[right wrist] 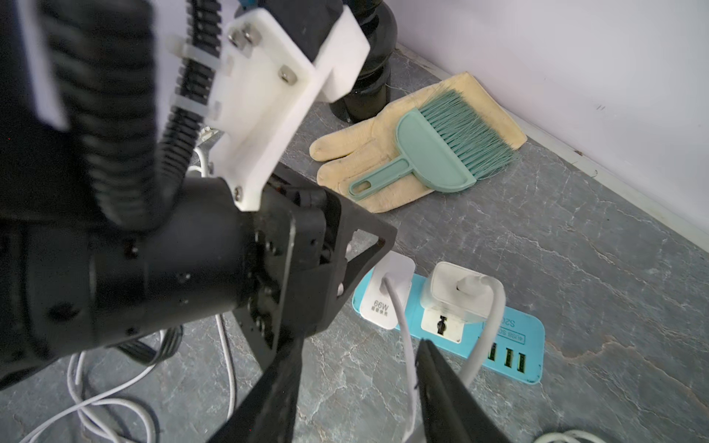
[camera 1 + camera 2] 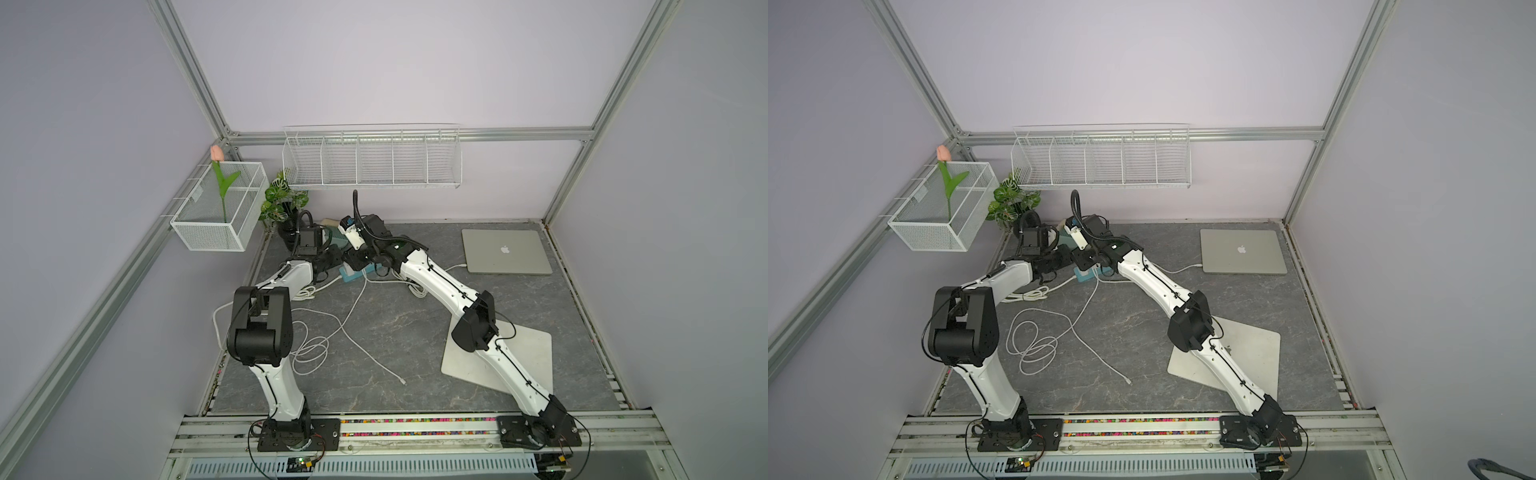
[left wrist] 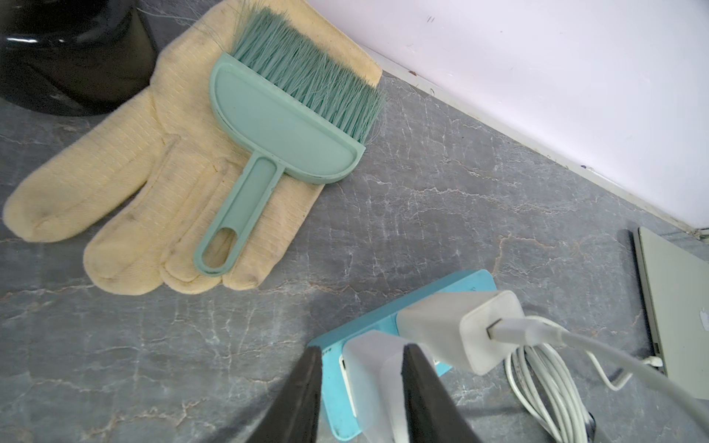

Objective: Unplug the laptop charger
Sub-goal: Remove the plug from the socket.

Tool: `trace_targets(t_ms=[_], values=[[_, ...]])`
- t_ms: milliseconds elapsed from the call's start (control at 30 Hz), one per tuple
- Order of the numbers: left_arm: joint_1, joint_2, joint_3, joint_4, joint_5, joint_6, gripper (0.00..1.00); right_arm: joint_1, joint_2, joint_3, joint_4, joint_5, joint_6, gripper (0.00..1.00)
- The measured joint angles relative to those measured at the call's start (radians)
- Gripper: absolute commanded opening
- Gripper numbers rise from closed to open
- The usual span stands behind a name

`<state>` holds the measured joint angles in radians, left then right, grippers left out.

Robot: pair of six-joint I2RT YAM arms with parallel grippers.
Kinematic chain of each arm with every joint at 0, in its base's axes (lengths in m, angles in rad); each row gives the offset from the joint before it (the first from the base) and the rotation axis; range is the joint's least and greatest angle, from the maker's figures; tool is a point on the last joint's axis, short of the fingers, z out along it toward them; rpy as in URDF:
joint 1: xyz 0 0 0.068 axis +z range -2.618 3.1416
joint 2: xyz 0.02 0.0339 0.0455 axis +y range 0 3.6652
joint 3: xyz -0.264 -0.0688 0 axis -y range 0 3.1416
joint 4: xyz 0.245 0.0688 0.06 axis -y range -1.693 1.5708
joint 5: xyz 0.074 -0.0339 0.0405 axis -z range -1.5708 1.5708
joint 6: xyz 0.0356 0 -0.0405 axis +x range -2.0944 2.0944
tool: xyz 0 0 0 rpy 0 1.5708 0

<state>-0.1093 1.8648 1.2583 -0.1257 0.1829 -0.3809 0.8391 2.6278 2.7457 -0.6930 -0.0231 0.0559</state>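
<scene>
The laptop charger, a square white block with a thick white cable, sits plugged into the blue power strip. It also shows in the left wrist view. Beside it stands a white 66W adapter. My left gripper is shut on that adapter, one finger on each side. My right gripper hangs open just short of the strip. The adapter's thin cable runs between its fingers, and they grip nothing. The closed silver laptop lies at the back right.
A cream glove with a teal brush on it lies near the back wall, next to a black plant pot. Loose white cable loops lie beside the left arm. A white square pad sits under the right arm.
</scene>
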Motion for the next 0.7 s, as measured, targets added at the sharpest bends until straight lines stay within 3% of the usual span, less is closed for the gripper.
trace_targets(t_ms=[167, 700], values=[[0.0, 0.0, 0.0, -0.004, 0.006, 0.0, 0.39, -0.005, 0.004, 0.002, 0.001, 0.011, -0.007, 0.44], [0.0, 0.066, 0.05, -0.02, 0.024, 0.027, 0.38, -0.016, 0.008, 0.002, -0.046, 0.034, -0.122, 0.45]])
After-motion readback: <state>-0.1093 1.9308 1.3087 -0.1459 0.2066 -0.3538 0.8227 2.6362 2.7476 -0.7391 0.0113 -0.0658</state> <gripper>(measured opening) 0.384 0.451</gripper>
